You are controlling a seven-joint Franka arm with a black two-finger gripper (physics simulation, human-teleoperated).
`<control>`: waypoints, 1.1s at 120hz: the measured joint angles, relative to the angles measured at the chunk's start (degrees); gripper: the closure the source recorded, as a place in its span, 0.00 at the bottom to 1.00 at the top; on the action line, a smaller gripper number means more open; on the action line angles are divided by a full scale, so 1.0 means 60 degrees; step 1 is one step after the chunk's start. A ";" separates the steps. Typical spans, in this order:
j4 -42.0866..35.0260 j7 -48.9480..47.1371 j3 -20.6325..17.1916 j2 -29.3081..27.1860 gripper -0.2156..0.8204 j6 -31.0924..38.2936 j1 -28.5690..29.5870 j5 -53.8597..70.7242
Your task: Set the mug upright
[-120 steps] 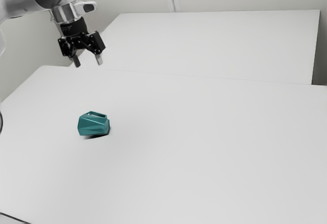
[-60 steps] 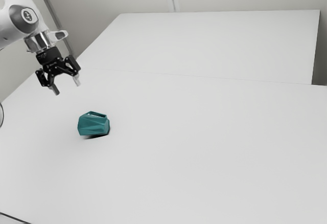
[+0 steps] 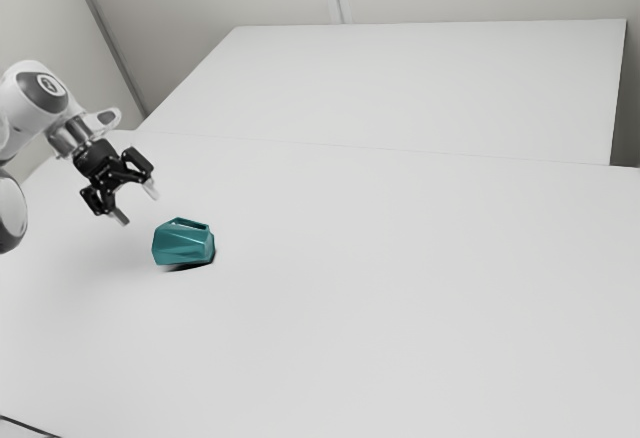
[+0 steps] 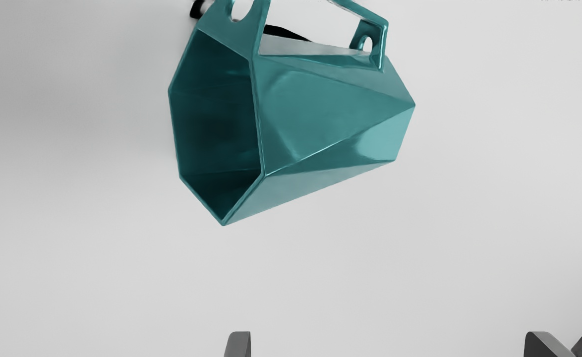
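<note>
We had the mug on its side on the tabletop, left part of the exterior frame. Pincer was spread, empty, up-left of it. We judged the step as reaching; next called for lining up over the mug's body, then pinching.

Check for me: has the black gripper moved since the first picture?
Yes. Judged against the teal mug, which lies in the same spot in the exterior view, the gripper is now lower, closer to it and further toward that view's left.
</note>
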 joint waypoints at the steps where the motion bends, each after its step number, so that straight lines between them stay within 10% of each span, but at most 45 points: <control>1: -0.0002 0.0041 0.0000 0.0016 0.21 0.0011 0.0008 -0.0021; 132: -0.0817 0.3933 0.0000 0.1159 0.21 0.0835 0.0554 -0.2030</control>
